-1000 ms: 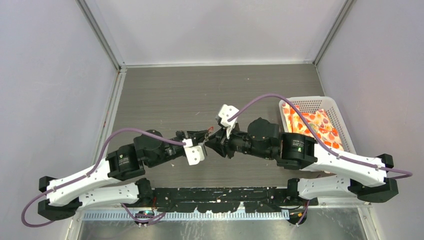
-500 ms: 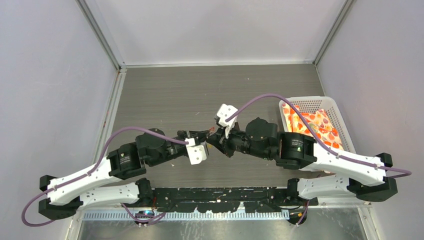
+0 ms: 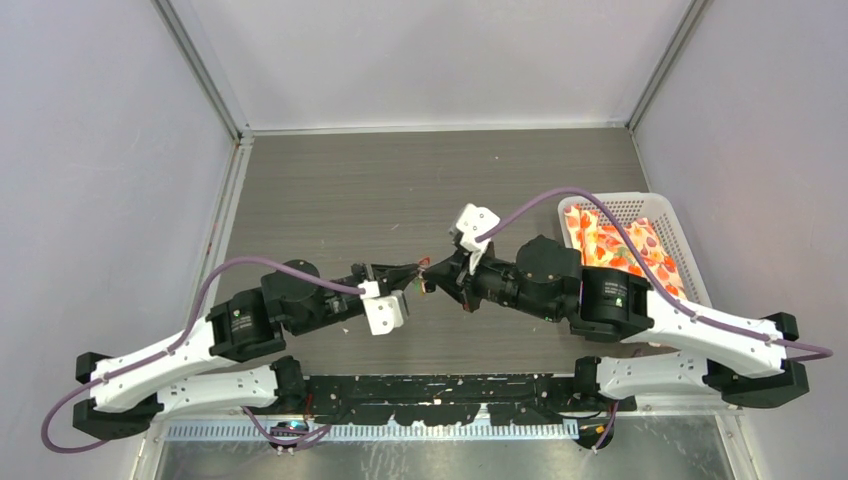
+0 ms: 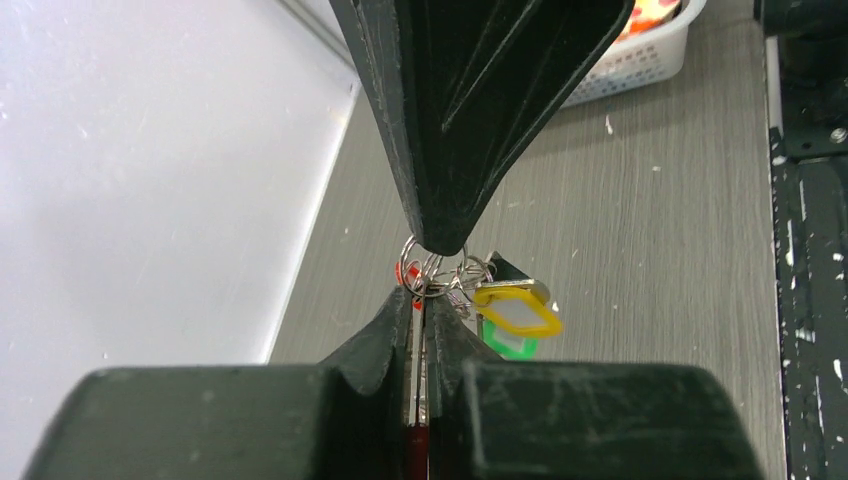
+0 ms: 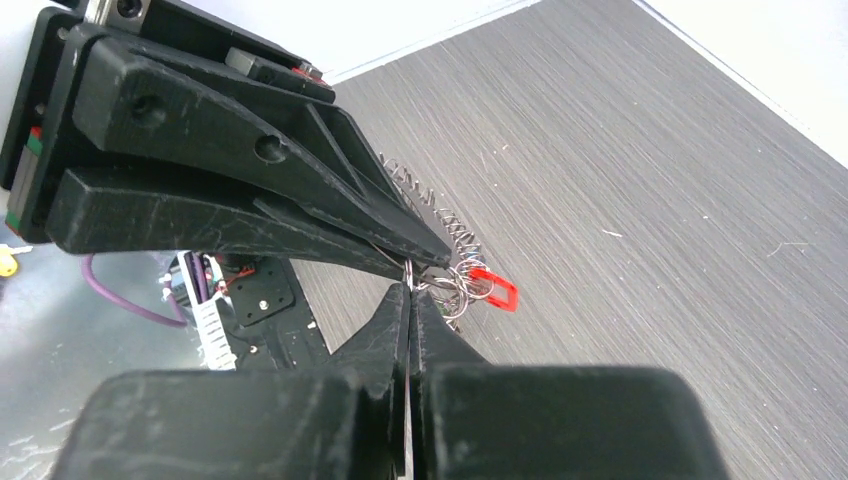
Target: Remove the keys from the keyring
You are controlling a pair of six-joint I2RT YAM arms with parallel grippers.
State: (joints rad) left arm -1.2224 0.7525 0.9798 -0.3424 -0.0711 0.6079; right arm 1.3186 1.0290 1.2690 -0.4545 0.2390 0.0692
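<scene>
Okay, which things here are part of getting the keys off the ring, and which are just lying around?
In the job: keyring, keys with yellow and green tags, left gripper, right gripper.
Lying about: white basket, orange-patterned packets inside it.

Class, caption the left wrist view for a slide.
The left gripper and right gripper pinch the keyring tip to tip, yellow key and green key dangling.

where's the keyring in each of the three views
top external: keyring mid-frame, between the two arms' tips.
left wrist: keyring centre, at the right gripper's tip, beside the yellow tag.
right wrist: keyring centre, at the left gripper's tip, beside the red tag.
shared landmark: the grippers' tips meeting.
</scene>
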